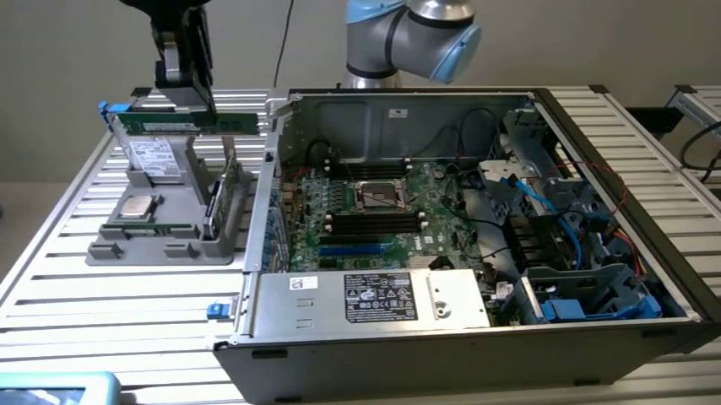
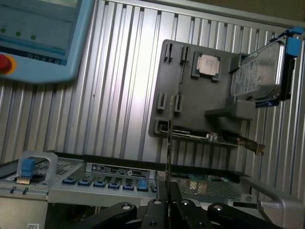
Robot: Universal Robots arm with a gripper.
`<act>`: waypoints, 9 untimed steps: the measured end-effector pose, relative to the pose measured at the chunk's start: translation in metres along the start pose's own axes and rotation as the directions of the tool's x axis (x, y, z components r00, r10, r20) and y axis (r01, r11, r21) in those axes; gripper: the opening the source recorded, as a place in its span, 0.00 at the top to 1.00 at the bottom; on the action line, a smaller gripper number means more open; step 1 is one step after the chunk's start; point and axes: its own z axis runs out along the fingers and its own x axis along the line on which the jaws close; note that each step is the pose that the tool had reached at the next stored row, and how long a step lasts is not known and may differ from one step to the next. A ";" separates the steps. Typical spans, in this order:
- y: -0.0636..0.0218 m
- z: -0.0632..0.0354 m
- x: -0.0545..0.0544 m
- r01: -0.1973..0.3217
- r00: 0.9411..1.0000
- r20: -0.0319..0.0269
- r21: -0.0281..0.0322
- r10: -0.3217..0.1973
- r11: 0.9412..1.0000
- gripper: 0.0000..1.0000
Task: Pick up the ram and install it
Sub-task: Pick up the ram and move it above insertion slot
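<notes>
Gripper: The gripper (image 1: 198, 103) was closed narrow on the ram (image 1: 158, 124), pinching the stick's upper edge near its middle.
Ram: It hung long side level and lower edge free, above the back of the grey holder tray (image 1: 147, 251) on the exterior view's left. It looked clear of the tray but close to the computer.
Why held so: A grip on the top edge left the contact edge bare, which I judge suited pressing it down into a slot. From the wrist camera the stick ran out from the fingers as a thin edge-on line.
Tray: Its moulded pockets kept each part apart and upright or flat for a clean grasp. Several pockets stood vacant.
Tray contents: One silver hard drive (image 1: 152, 158) was propped at a tilt. One CPU chip (image 1: 138, 207) lay flat. One green expansion card (image 1: 225, 198) stood on edge with a metal bracket.
Computer case: One tower case (image 1: 451, 363) lay on its side with the panel off, so the motherboard (image 1: 440, 190) faced upward and was open from above.
Motherboard: One CPU socket (image 1: 381, 197) sat between black memory slots. I could not count those.
Table: One slatted aluminium table (image 1: 113, 312) carried tray and case side by side.
Pendant: One teach pendant (image 2: 43, 28) with a red stop button lay at the table's edge.
</notes>
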 end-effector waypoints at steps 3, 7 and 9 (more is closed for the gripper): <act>-0.0114 -0.0012 0.001 -0.001 1.000 -0.003 -0.009 0.001 1.000 0.86; -0.0295 -0.0025 0.003 -0.001 1.000 -0.003 -0.010 0.001 1.000 0.86; -0.0387 -0.0031 0.004 -0.001 1.000 -0.003 -0.010 0.001 1.000 0.86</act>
